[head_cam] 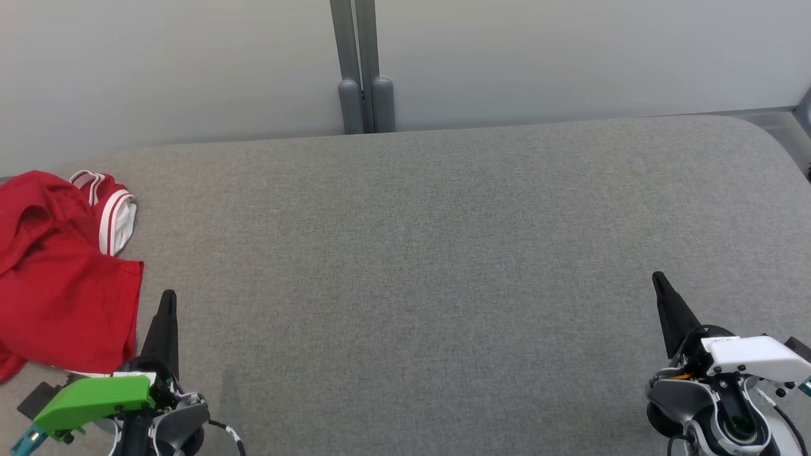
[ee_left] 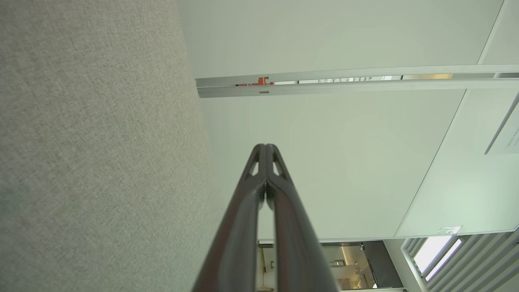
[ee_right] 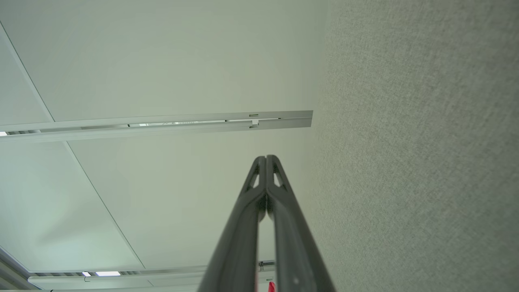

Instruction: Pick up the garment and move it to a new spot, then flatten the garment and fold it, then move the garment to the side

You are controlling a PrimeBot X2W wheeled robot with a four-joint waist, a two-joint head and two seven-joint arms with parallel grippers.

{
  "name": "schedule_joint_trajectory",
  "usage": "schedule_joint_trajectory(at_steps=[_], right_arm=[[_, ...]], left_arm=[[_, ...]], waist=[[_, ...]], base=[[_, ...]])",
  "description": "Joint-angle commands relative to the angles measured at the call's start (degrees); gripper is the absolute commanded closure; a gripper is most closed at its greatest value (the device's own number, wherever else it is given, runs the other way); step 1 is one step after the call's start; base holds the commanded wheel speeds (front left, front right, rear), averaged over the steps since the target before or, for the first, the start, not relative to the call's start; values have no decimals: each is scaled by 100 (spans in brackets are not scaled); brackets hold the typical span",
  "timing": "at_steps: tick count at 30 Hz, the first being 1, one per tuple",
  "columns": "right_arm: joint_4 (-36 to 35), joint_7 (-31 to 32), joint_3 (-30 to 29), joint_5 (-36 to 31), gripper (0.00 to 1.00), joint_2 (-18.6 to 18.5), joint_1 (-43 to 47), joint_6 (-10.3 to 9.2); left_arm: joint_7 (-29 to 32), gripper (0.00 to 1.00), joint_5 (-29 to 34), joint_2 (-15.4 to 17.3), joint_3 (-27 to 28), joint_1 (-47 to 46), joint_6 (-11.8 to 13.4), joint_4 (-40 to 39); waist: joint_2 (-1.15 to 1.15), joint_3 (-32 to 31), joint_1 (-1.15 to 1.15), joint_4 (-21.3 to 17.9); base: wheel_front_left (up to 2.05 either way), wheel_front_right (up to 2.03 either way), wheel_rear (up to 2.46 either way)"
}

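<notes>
— So, how far along are you?

— Right at the start, I'd judge. The garment [head_cam: 63,278] lies bunched at the far left of the grey surface [head_cam: 405,253], partly past the head view's left border. Nothing is lifted, flattened or folded. The whole job lies ahead: pick it up, carry it to a new spot, spread it, fold it, set it aside.

— And your fingers?

— Both pairs are pressed together and empty. My left gripper [head_cam: 168,296] points up the surface just beside the garment's near right corner. Whether my wrist housing touches the hem I can't tell. My right gripper [head_cam: 659,278] is well apart from it, over bare weave on the right side.

— What's the stuff like?

— Red cloth, soft and limp, humped in loose folds, with one flatter panel ending in a straight hem. A ribbed trim [head_cam: 114,215], white with red stripes, curls out at its upper right. I expect it to drape and slip rather than hold a shape, so a pinch on one layer may drag the rest. The surface is a coarse, matte grey weave with a rounded far corner. Behind it stand a smooth pale wall [head_cam: 570,57] and two grey posts [head_cam: 366,101].
</notes>
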Motion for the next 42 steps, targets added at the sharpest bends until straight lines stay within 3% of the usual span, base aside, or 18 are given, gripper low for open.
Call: schedule_joint_trajectory(at_steps=[1,8,14,42], right_arm=[[2,-1,1,0,0,1,0,0],[12,-159,104,-100,0,18,96,-1],[-105,-328,162,-569,0,12,150,-1],[-871,-983,389,-4534,0,-231,462,0]], left_arm=[[-2,0,1,0,-1,1,0,1],[-159,0,73,-17,-150,70,1,57],[-331,0,416,9,-305,84,0,74],[-984,0,3809,41,-748,256,107,177]], waist=[[0,0,0,0],[0,1,0,-3],[0,1,0,-8],[0,-29,0,52]], base=[[0,0,0],[0,0,0],[0,0,0],[0,0,0]])
